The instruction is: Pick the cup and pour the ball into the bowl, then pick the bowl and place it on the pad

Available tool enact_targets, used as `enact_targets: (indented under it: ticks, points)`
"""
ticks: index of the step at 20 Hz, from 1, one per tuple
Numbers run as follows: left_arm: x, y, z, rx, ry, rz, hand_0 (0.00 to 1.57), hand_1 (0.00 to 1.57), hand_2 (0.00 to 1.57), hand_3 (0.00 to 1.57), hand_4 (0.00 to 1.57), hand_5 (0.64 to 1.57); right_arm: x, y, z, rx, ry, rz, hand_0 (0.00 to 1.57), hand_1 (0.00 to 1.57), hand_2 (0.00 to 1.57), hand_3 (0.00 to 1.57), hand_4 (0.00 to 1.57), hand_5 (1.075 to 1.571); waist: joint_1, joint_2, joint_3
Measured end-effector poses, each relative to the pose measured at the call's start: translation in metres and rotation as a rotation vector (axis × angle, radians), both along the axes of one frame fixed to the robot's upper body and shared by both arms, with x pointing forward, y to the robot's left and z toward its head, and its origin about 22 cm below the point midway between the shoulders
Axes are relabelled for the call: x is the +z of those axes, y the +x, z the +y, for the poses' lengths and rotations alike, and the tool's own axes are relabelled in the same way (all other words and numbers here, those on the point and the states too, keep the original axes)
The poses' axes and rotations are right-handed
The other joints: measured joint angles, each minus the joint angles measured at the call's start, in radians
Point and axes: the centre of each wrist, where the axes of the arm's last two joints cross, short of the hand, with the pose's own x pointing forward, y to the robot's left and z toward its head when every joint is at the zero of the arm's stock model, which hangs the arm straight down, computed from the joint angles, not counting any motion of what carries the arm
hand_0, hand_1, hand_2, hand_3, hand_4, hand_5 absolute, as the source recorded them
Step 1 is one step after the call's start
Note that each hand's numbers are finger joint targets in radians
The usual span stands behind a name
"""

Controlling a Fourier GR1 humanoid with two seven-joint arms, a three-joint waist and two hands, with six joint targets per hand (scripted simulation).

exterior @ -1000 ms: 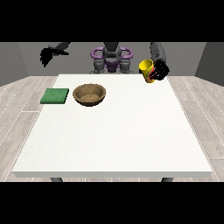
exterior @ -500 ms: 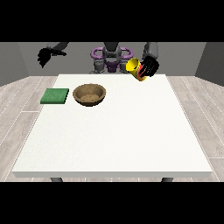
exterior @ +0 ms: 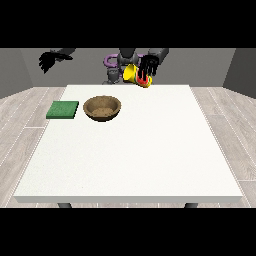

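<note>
**Mia:** Where was the cup?

**Ben:** The yellow cup (exterior: 131, 73) was up in the air at about 12 o'clock, above the far edge of the white bench (exterior: 130, 150). The robot hand at the view's right (exterior: 148, 68) had its dark fingers curled round it. The cup was tipped on its side, and something red showed at its low end.

**Mia:** Could you see the ball?

**Ben:** I could not tell if the red bit was the ball.

**Mia:** And the bowl?

**Ben:** The brown bowl (exterior: 102, 108) sat on the bench at about 10 o'clock, lower and to the left of the cup, well apart from it. The green pad (exterior: 63, 109) lay flat just beside the bowl, at its 9 o'clock, near the bench's left edge.

**Mia:** What about the other robot hand?

**Ben:** The robot hand at the view's left (exterior: 49, 60) hung in the air at about 11 o'clock, past the bench corner. It held nothing. I could not tell how its fingers lay.
</note>
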Motion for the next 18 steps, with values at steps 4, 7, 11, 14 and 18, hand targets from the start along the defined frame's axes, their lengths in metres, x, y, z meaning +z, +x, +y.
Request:
enact_targets:
  ticks: [4,7,11,14,18]
  points:
    - [0.001,-0.003,-0.038,-0.067,0.218,-0.004,1.48,1.48,1.57,1.57,1.57,1.098,-0.004,-0.002,-0.005,-0.005,0.0,0.008,0.0,0.0,0.0,0.0,0.0,1.571,-0.002,-0.007,0.0002]
    - [-0.006,-0.009,-0.064,-0.109,0.37,0.008,1.51,1.51,1.57,1.57,1.57,1.042,-0.005,-0.001,-0.005,0.012,0.0,0.006,0.0,0.0,0.0,0.0,0.0,1.57,-0.018,-0.006,-0.0002]
    - [-0.008,-0.014,-0.088,-0.161,0.64,-0.019,1.52,1.52,1.57,1.57,1.5,1.232,-0.008,0.002,0.0,0.02,0.006,0.01,0.0,0.0,0.0,0.0,0.0,1.571,-0.016,-0.004,-0.0001]
    - [-0.015,-0.02,-0.098,-0.185,0.809,-0.021,1.46,1.46,1.57,1.57,1.48,1.216,-0.012,0.0,0.0,0.012,0.005,0.027,0.0,0.0,0.0,0.0,0.0,1.571,-0.008,-0.024,-0.0007]
    - [-0.02,-0.028,-0.116,-0.217,0.958,-0.052,1.45,1.45,1.57,1.57,1.53,1.131,-0.012,-0.001,-0.006,-0.005,0.006,0.021,0.0,0.0,0.0,0.0,0.0,1.571,0.008,-0.017,-0.0012]
